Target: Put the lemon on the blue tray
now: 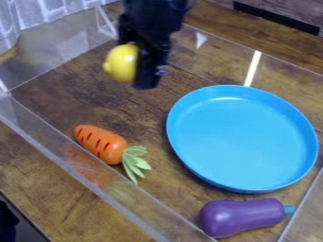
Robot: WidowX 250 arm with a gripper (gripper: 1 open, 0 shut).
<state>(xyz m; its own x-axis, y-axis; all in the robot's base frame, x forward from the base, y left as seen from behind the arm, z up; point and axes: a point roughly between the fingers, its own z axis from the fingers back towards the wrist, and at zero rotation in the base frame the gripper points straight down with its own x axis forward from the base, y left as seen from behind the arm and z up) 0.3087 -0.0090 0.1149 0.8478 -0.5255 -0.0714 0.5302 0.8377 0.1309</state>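
Step in hand, by my reading: transport. Gripper (145,66) grasps the lemon (123,62), held up off the table (63,95), left of the blue tray (243,137) in the camera view; both blurred. Next move calls for carrying it over the tray's raised rim, lowering, then releasing. Tray bare.

Surface: brown wood grain; carrot (101,142) and eggplant (243,217) lie apart from the tray's middle, the eggplant near its rim. Clear panels (145,210) edge the work area. Room beyond: little visible.
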